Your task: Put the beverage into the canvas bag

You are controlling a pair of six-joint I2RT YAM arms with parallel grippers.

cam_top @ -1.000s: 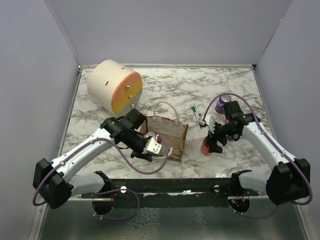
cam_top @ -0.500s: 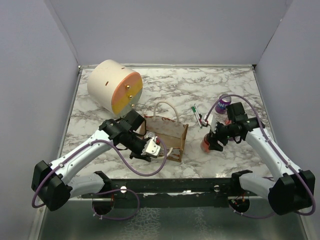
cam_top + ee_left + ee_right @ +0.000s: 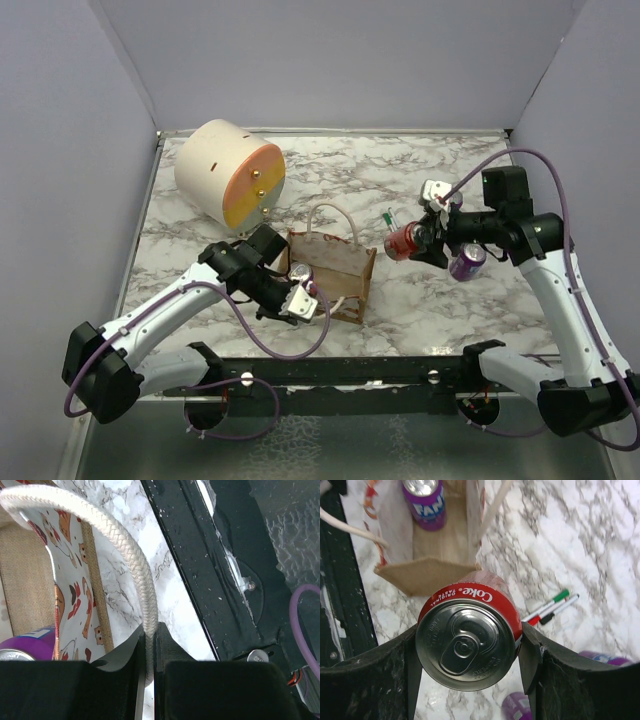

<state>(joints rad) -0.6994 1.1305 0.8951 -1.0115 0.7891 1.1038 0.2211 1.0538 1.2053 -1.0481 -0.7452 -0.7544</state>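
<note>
Marble tabletop (image 3: 340, 175) between grey walls (image 3: 330, 60): right tool (image 3: 412, 240) grips red can (image 3: 467, 630), left tool (image 3: 149, 666) pinches canvas bag (image 3: 335, 262) handle (image 3: 134, 572).

Cream-and-orange cylinder (image 3: 228, 185) at far left, two markers (image 3: 547, 605) on marble table (image 3: 400, 170)

One red can (image 3: 467, 635); three purple cans (image 3: 425, 502); two pens (image 3: 550, 607); one canvas bag (image 3: 335, 262); one cylinder (image 3: 225, 170).
</note>
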